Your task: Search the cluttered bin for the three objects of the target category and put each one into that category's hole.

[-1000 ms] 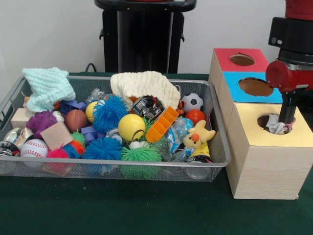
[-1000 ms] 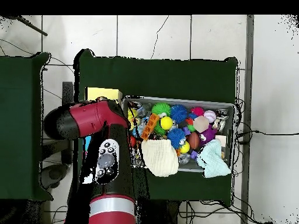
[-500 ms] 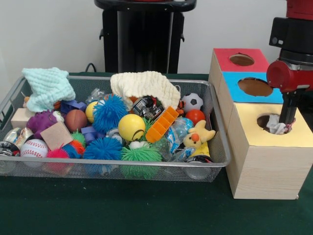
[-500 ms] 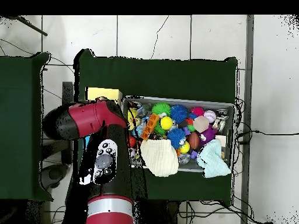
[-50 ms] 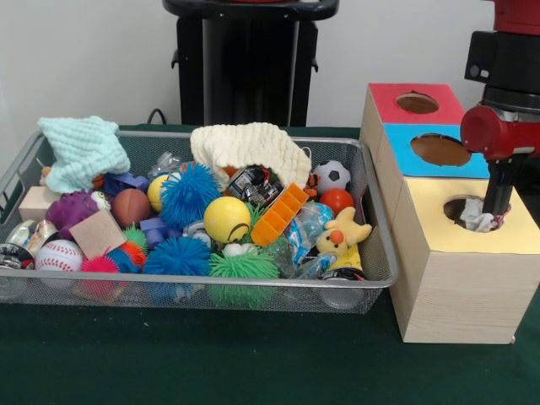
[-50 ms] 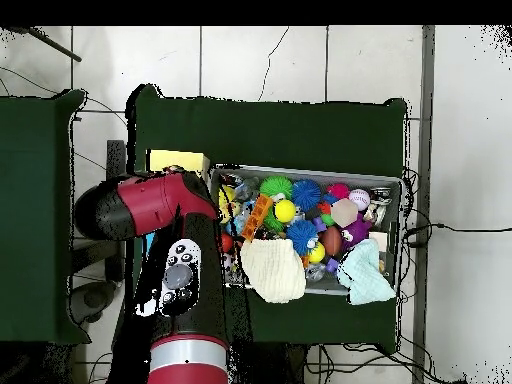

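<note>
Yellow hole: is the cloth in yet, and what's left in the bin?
A pale cloth sits bunched in the yellow hole, part still above the rim, with the gripper at it. So that drop is in hand, not finished. The cream cloth and mint cloth still lie in the bin.

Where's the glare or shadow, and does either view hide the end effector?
Front view: even, soft light, no hard glare; the silver wire mesh bin casts faint shade on the green cloth. The end effector dips into the yellow-topped wooden box's hole, tips hidden. Overhead view: the red arm covers the boxes.
</note>
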### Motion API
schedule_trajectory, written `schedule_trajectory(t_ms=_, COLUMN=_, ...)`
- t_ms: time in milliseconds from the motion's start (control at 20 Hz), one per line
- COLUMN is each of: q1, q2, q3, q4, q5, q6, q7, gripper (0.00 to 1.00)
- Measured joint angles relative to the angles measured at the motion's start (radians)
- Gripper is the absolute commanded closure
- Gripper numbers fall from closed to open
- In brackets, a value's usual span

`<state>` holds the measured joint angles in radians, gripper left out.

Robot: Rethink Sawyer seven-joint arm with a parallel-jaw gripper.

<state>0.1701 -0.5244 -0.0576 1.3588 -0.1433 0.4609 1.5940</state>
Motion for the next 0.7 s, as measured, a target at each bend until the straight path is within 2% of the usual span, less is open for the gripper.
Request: schedule_trajectory(t_ms=700, q1=-0.021, q2=0.005, q3=0.009, q4=-0.001, q5=-0.044, q6=-0.057, q7=0.0, gripper=1.0)
